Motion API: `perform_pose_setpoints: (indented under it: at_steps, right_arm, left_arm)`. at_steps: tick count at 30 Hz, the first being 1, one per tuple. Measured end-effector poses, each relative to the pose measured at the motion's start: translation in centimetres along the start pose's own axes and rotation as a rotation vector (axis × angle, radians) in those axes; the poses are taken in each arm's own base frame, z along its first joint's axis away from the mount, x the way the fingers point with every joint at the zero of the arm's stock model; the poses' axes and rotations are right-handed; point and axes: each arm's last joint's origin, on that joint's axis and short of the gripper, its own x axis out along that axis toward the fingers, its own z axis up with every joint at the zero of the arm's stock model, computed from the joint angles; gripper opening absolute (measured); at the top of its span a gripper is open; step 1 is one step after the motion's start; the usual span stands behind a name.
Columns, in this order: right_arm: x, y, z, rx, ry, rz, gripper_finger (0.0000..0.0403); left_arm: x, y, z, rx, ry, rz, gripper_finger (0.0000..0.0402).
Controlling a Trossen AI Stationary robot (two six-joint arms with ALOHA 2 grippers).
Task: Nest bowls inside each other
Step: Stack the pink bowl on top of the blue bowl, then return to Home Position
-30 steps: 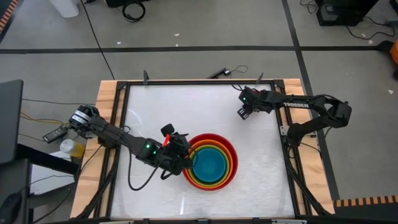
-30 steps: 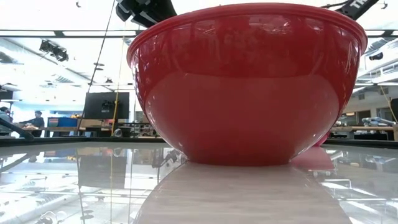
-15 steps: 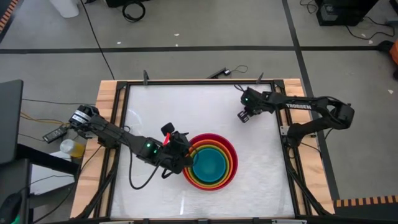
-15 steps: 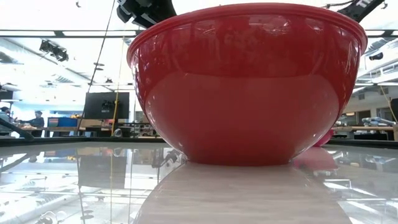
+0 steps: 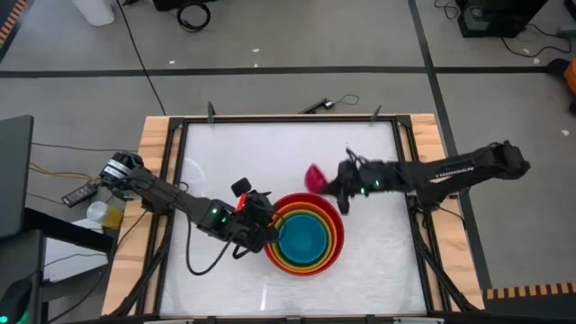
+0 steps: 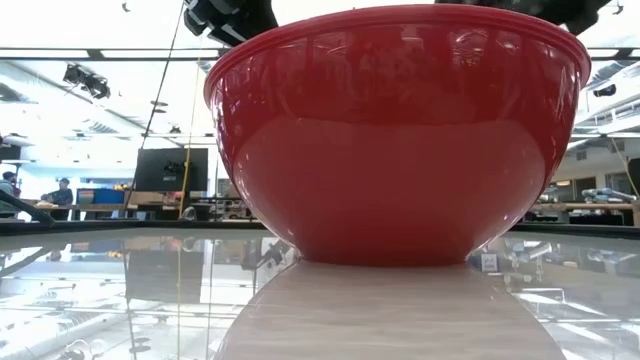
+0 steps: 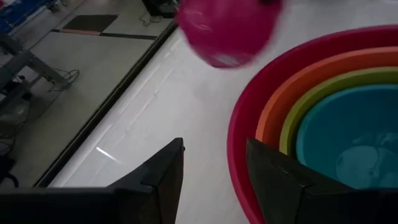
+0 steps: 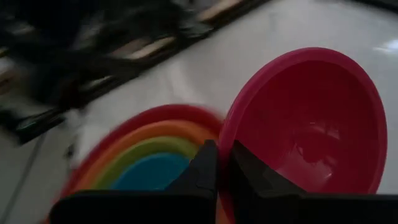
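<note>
Red (image 5: 335,209), orange (image 5: 330,253), yellow-green (image 5: 281,253) and blue (image 5: 304,238) bowls stand nested near the table's middle; the red one (image 6: 395,140) fills the low view. My left gripper (image 5: 266,225) (image 7: 214,168) is open at the red bowl's left rim (image 7: 237,149), one finger on either side; I cannot tell whether it touches. My right gripper (image 5: 331,185) (image 8: 227,165) is shut on the magenta-pink bowl (image 5: 314,177) (image 8: 311,124), just beyond the stack's far edge. That bowl (image 7: 227,28) also shows in the left wrist view. My right gripper pinches the magenta-pink bowl's rim (image 8: 226,142), one finger inside the bowl and one outside. The fingers come at it from the table's right, slanting a little downward. The bowl is lifted clear of the table and tipped on its side, its hollow turned toward my gripper.
Dark rails and wooden boards (image 5: 155,153) frame the white tabletop (image 5: 234,153). Bare table lies at the far left and near right. A cable (image 5: 324,103) lies on the floor beyond the far edge, and a bottle (image 5: 95,214) stands off the left side.
My right gripper has swung from the table's far right toward the nested stack, rising and tipping up from pointing steeply down. The magenta-pink bowl, which stood on the table behind the red bowl, has come with it, lifted clear and tipped on its side.
</note>
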Motion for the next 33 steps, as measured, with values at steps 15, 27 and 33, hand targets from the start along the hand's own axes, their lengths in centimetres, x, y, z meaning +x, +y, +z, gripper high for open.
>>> perform_pose_setpoints:
  at_steps: [15,27,33]
  right_arm:
    - [3.6,6.9,-7.9,-0.115,0.144,0.14,0.0028]
    - [2.9,8.0,-8.1,-0.101,0.109,0.177,0.02]
    - [-0.1,7.5,-5.5,-0.08,-0.052,0.059,0.0206]
  left_arm:
    - [0.0,0.1,0.1,-0.048,-0.024,0.041,0.0176]
    - [0.0,0.2,0.1,-0.046,-0.022,0.041,0.0176]
    - [-0.5,0.0,-0.2,-0.066,-0.047,0.07,0.0176]
